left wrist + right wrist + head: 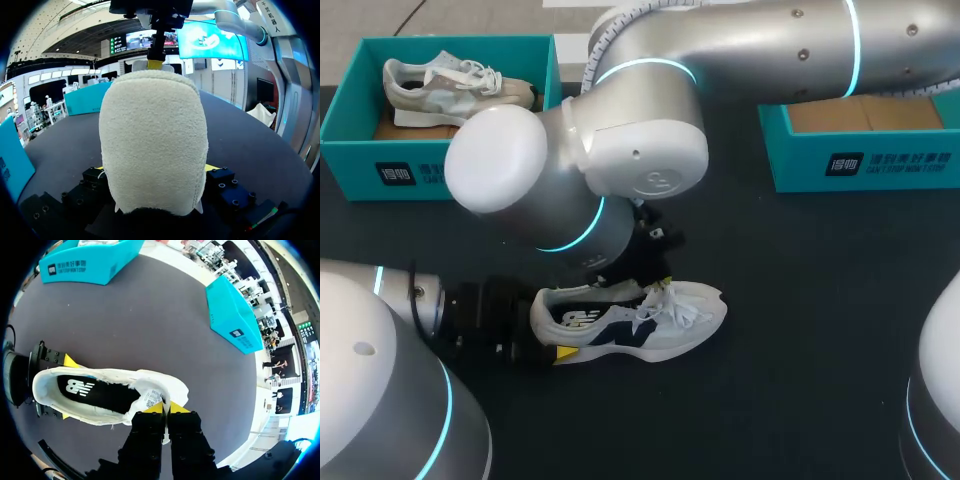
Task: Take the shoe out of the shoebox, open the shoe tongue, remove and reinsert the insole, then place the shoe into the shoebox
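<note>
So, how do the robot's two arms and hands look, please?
The left arm and right arm are silver-grey, with rounded white joint caps and glowing cyan rings. The left hand and right hand are black, blocky, with bright yellow fingertips.

Bench [820, 320] beyond the toe of the shoe [670, 325] is open. Left hand [548, 335] blocks the heel; right arm [650, 150] overhangs the top.
</note>
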